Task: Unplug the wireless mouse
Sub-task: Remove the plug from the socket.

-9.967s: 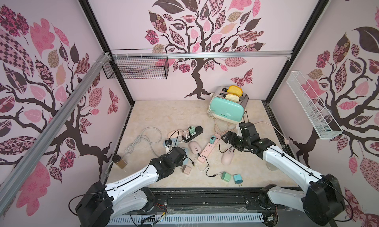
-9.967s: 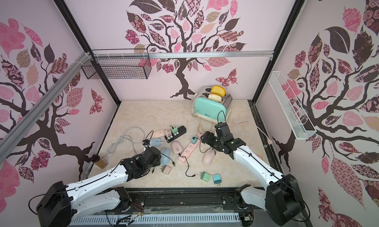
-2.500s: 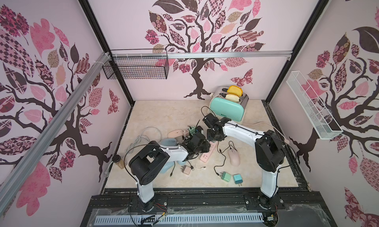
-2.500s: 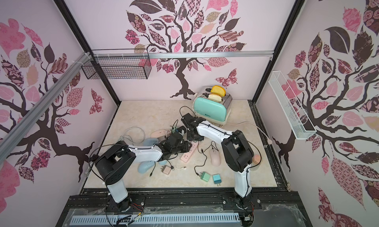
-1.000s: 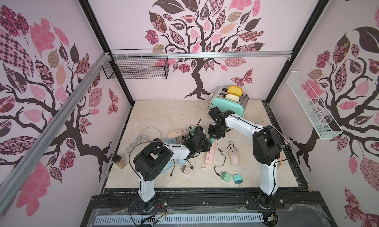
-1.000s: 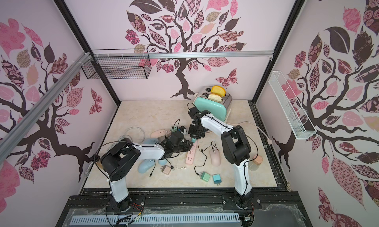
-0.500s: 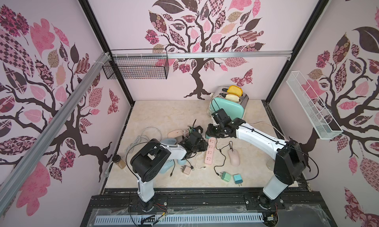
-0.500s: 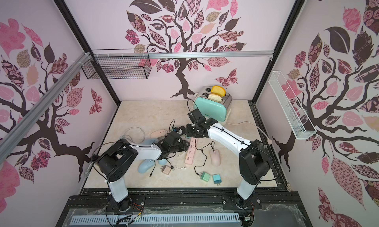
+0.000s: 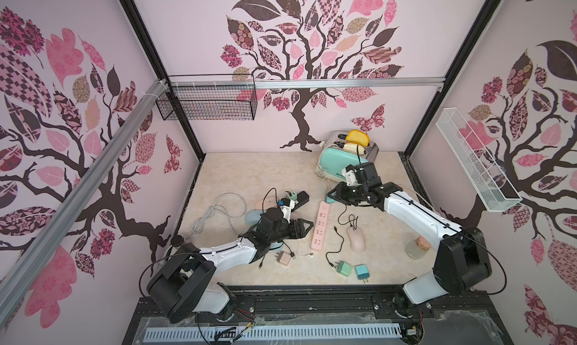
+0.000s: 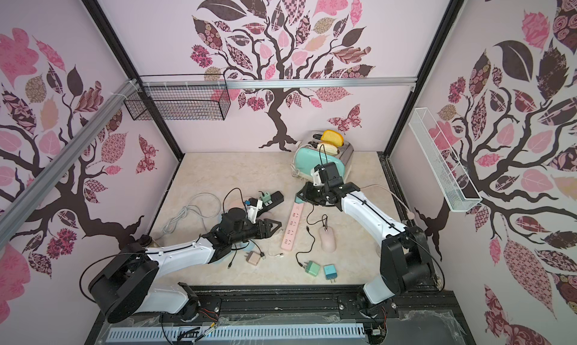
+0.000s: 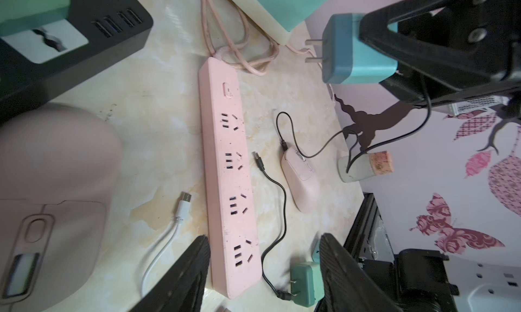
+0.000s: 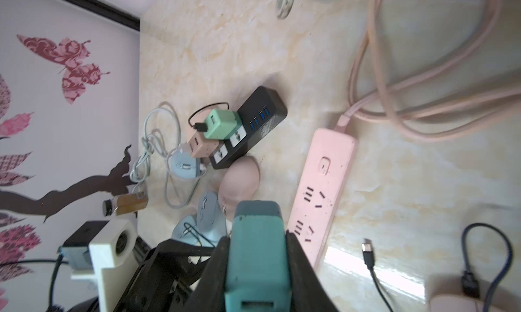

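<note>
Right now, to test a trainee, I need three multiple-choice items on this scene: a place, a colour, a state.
1. Relative to the pink power strip, the pink mouse with the black cable lies: A on it; B on the robot's right; C on the robot's left.
2. The charger in the right gripper is: A red; B teal; C white.
3. The left gripper is: A open, empty; B shut on a cable; C shut on a mouse.
Key: B, it lies clear of the strip on that side; B, the gripped block is teal; A, it stands wide with nothing in it.
</note>
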`<act>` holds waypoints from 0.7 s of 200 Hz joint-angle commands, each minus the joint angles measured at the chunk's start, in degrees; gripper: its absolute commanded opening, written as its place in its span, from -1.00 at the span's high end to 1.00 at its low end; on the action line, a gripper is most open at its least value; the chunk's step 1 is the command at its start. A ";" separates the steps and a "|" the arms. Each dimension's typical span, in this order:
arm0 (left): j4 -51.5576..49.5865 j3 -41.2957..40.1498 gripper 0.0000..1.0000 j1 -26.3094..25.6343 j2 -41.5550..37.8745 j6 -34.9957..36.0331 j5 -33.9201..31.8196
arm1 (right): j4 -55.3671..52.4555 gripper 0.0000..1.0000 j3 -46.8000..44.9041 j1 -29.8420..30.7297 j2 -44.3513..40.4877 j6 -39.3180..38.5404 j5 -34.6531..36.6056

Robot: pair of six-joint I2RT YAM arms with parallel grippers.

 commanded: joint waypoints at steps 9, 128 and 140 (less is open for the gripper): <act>25.33 -2.47 -0.36 2.82 7.88 -11.45 7.90 | 8.93 1.00 -5.16 0.15 -3.62 2.94 -10.61; 45.18 -2.75 -0.34 2.00 13.62 -25.81 6.90 | 23.99 1.00 -12.88 0.09 -7.24 13.96 -15.38; 45.20 -2.46 -0.34 2.04 12.94 -26.64 5.99 | 26.10 1.00 -13.62 0.17 -7.90 15.87 -15.93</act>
